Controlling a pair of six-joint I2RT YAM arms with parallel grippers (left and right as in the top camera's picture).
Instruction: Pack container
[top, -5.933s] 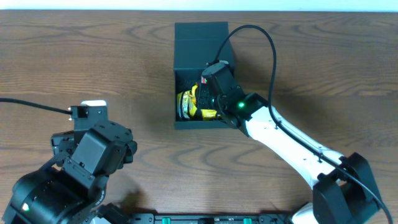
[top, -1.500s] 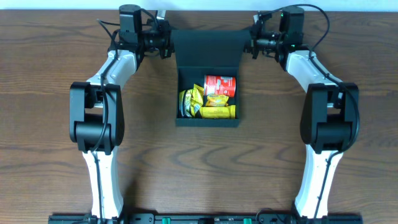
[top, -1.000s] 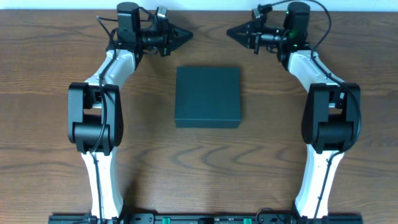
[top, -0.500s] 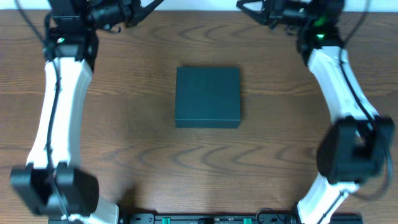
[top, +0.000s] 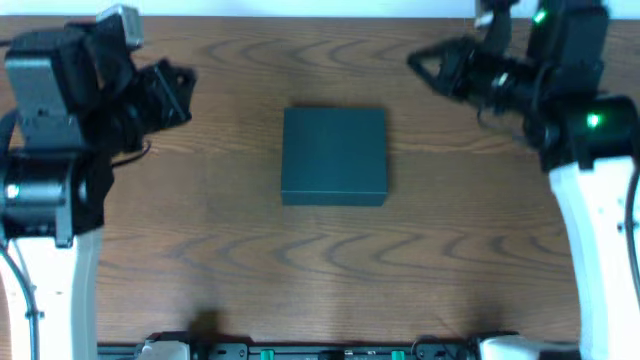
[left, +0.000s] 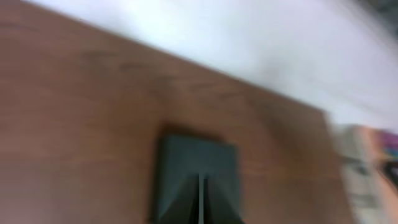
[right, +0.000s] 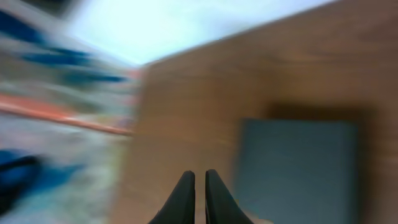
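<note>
Overhead, the brown wooden counter (top: 330, 260) is filling nearly the whole picture. The left arm (top: 48, 190) is standing over its left edge and the right arm (top: 600, 220) over its right edge, both white with black joints. The container (top: 334, 156) is lying flat in the middle of the counter, between the two arms and well apart from both. Its lid is lying down, so only a plain dark teal top is showing. Nothing is touching it.

The left tool (top: 178, 92) is pointing toward the middle from the far left, well apart from the container. In the left wrist view, which is blurred, its two fingers (left: 183, 202) are pressing together along a thin seam with nothing between them. The tool is closed and is gripping nothing. The container (left: 186, 155) is showing beyond the fingertips in that view, on the counter.

The right tool (top: 418, 62) is pointing leftward from the far right, its tip over bare counter off the container's far right corner. In the right wrist view, also blurred, its fingers (right: 184, 199) are sitting side by side with only a sliver of a gap. This tool is closed too, and empty. The container (right: 298, 168) is lying to the right of the fingers there, apart from them.
</note>
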